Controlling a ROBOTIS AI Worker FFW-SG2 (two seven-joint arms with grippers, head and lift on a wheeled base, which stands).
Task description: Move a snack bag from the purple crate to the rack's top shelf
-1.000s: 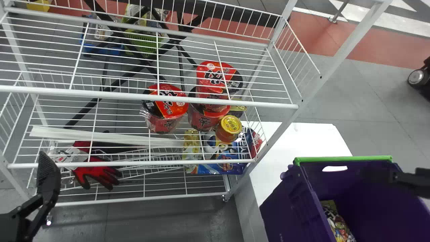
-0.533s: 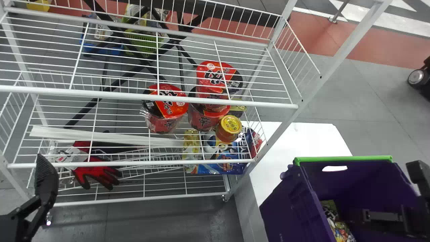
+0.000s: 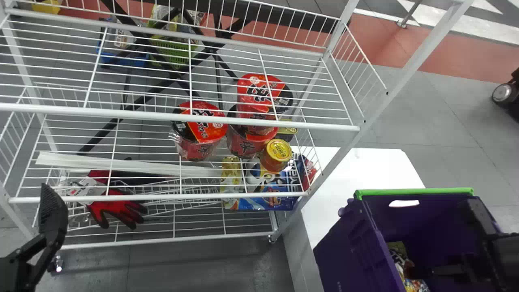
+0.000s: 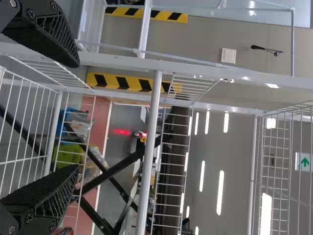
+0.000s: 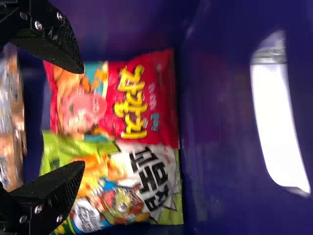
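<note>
My right gripper [image 3: 454, 269] is down inside the purple crate [image 3: 357, 247], over colourful snack bags [image 3: 413, 285]. In the right wrist view the right gripper [image 5: 82, 117] is open. A red snack bag [image 5: 146, 98] and a green-and-white snack bag [image 5: 142, 191] lie side by side beyond its fingers, with nothing gripped. Another bag [image 5: 11, 122] is partly seen at the edge. My left gripper [image 3: 52, 211] is parked by the rack's left front; in the left wrist view that gripper [image 4: 78, 117] is open and empty. The rack's top shelf [image 3: 162, 117] is white wire.
Red noodle cups [image 3: 200, 134], a yellow-lidded tub [image 3: 277, 151] and blue packs [image 3: 267, 196] stand or lie below the top shelf, with a red glove [image 3: 117, 209] to their left. The crate stands on a white table [image 3: 365, 166], close to the rack's right post.
The right arm has come in from the right edge and down into the crate, now partly covering the bags there. The left gripper has shifted very slightly left.
</note>
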